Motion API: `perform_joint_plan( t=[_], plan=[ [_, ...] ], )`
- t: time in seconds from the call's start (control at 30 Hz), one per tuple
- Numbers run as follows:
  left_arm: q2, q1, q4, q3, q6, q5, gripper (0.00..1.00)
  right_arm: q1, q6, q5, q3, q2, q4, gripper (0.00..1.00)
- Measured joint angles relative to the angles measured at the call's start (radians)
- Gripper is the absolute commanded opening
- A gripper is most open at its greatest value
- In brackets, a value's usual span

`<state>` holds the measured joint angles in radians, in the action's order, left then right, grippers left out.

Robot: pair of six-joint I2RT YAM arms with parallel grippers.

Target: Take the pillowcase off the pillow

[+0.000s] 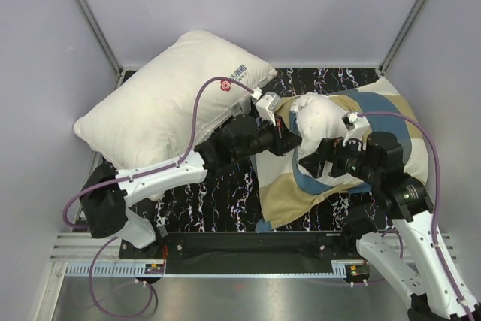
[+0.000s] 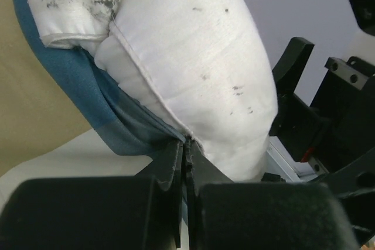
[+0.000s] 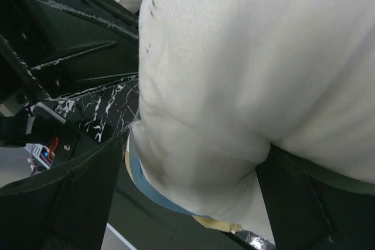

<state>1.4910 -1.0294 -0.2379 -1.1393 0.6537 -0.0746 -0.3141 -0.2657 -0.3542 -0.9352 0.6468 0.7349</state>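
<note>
While the counter (image 1: 218, 193) carries two pillows, only the one right of centre concerns me. The spare pillow (image 1: 165, 95), white with a red logo, lies far left, apart from the work.

The pillowcase (image 1: 301, 197), in checks of teal, tan and cream, lies spread right of centre. The pillow (image 1: 319, 118) pokes one bare, rounded end out of its mouth, towards the middle of the counter; I judge the rest to be inside.

The left hand (image 1: 289, 140) has its jaws pressed together on the pillowcase rim, at the point where the teal cloth meets the pillow's seam. The right hand (image 1: 312, 162) has its jaws spread wide either side of the bare end, with the stuffing bulging between them. I cannot tell whether they press it.

Step in hand, as I judge it: gripping the exposed end, with the cover anchored. The next move calls for the right hand to close firmly on the stuffing alone, with no cloth caught. Both arms then draw apart, the left holding the rim. The risk is a pinch too shallow to hold.
</note>
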Motion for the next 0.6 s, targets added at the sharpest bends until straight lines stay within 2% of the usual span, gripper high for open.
perform_joint_plan(
  t=[0.17, 0.23, 0.27, 0.33, 0.37, 0.5, 0.6],
  plan=[
    [0.003, 0.0, 0.041, -0.011, -0.022, -0.011, 0.0, -0.191, -0.02, 0.177, 0.021, 0.074, -0.014, 0.96],
    [0.003, 0.0, 0.058, -0.011, -0.029, -0.012, 0.0, -0.239, -0.036, 0.241, 0.022, 0.104, -0.016, 0.91],
    [0.003, 0.0, 0.064, -0.011, -0.031, -0.011, 0.0, -0.257, -0.047, 0.275, 0.023, 0.121, -0.02, 0.73],
    [0.0, 0.0, 0.068, -0.008, -0.035, -0.01, 0.0, -0.277, -0.067, 0.342, 0.033, 0.148, -0.033, 0.49],
    [-0.008, 0.0, 0.068, 0.002, -0.037, -0.009, 0.0, -0.282, -0.086, 0.364, 0.042, 0.159, -0.044, 0.28],
    [-0.058, 0.0, 0.087, 0.057, -0.055, 0.0, 0.0, -0.306, -0.148, 0.378, 0.093, 0.166, -0.11, 0.0],
    [-0.113, 0.0, 0.087, 0.112, -0.068, 0.013, 0.0, -0.315, -0.177, 0.377, 0.105, 0.151, -0.126, 0.0]
  ],
)
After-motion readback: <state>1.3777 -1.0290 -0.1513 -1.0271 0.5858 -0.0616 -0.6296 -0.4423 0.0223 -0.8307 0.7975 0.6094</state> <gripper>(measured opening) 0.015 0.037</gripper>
